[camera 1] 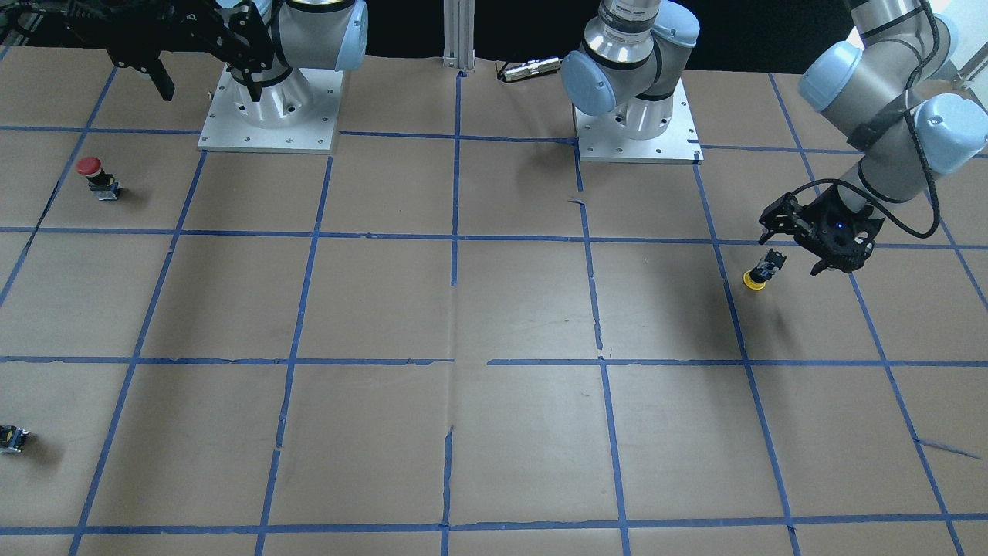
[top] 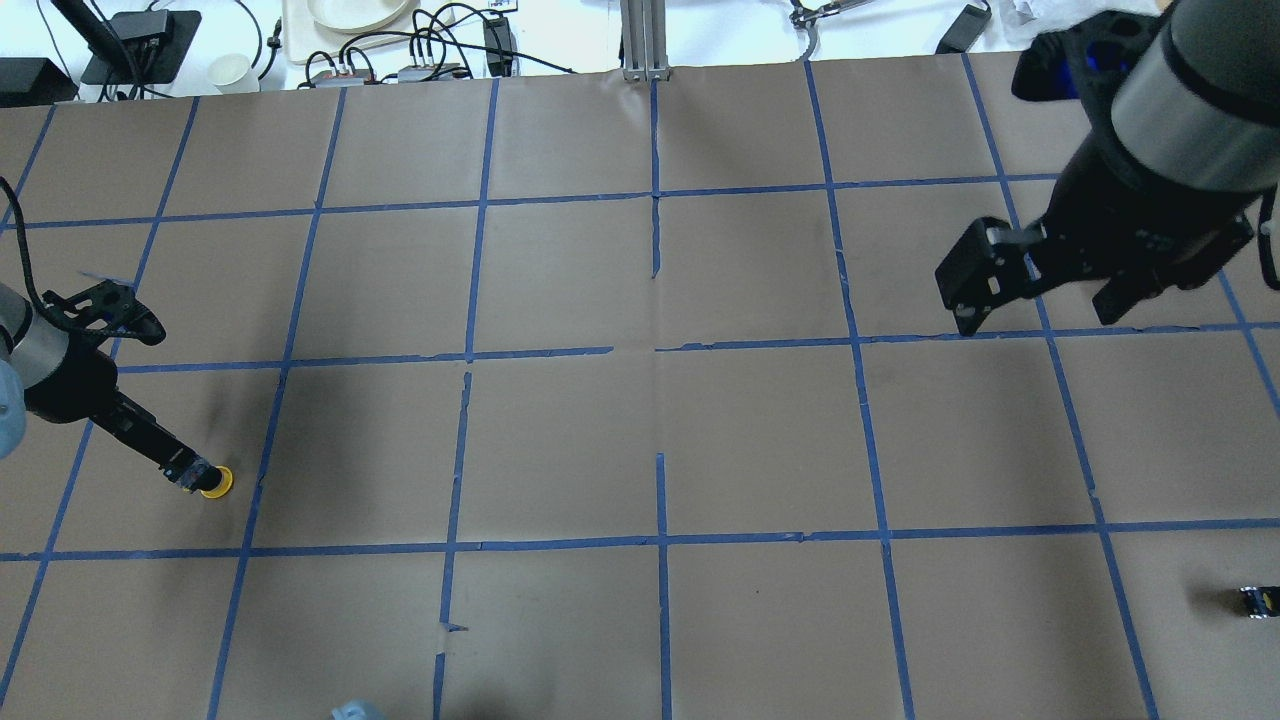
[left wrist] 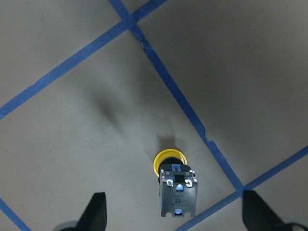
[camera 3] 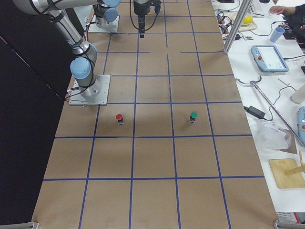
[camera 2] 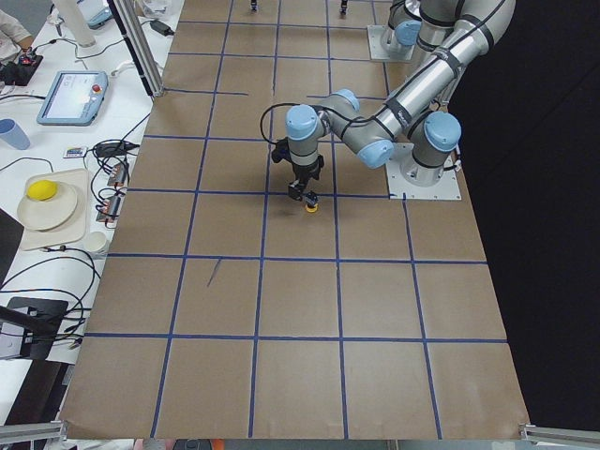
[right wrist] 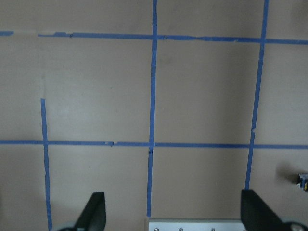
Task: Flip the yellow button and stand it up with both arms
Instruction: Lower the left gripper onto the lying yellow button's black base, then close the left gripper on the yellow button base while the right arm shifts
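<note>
The yellow button (camera 1: 756, 276) rests upside down on the brown paper, yellow cap on the table and black body tilted upward. It also shows in the overhead view (top: 215, 483), the exterior left view (camera 2: 310, 204) and the left wrist view (left wrist: 173, 180). My left gripper (camera 1: 795, 247) hovers just above it, open, with the button under the gap and both fingertips (left wrist: 96, 211) apart from it. My right gripper (top: 1040, 295) is open and empty, held high over the far side of the table, far from the button. Its fingertips (right wrist: 94, 211) frame bare paper.
A red-capped button (camera 1: 96, 177) stands near my right arm's base plate (camera 1: 270, 123). A green-capped button (camera 3: 193, 116) stands further out. Its small dark switch block (top: 1258, 600) shows at the front view's edge. Blue tape lines grid the paper.
</note>
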Action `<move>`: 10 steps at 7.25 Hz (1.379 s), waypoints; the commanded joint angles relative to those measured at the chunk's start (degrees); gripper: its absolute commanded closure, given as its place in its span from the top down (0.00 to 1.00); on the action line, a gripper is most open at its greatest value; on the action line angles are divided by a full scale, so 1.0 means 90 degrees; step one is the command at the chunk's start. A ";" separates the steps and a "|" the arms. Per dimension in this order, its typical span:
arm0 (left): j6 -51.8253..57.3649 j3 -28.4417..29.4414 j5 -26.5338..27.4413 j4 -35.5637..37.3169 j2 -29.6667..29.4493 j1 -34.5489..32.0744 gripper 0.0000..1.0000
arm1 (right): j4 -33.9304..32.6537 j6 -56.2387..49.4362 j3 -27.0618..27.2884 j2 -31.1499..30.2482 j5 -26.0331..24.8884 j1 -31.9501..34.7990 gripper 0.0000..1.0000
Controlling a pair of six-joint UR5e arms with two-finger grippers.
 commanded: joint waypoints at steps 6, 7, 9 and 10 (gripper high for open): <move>0.1149 -0.0561 0.0005 0.0893 -0.0052 0.0098 0.81 | -0.0087 0.0065 0.0049 0.0510 -0.0065 0.0010 1.00; 0.1159 -0.0561 0.0005 0.0883 -0.0052 0.0098 0.81 | -0.0067 0.0075 0.0059 0.0501 -0.0007 0.0010 1.00; 0.1159 -0.0571 -0.0014 0.0893 -0.0090 0.0098 0.66 | -0.0048 0.0065 0.0049 0.0462 -0.0055 0.0010 1.00; 0.1149 -0.0561 0.0005 0.0903 -0.0149 0.0098 0.51 | -0.0019 -0.0022 0.0049 0.0481 -0.0055 0.0010 1.00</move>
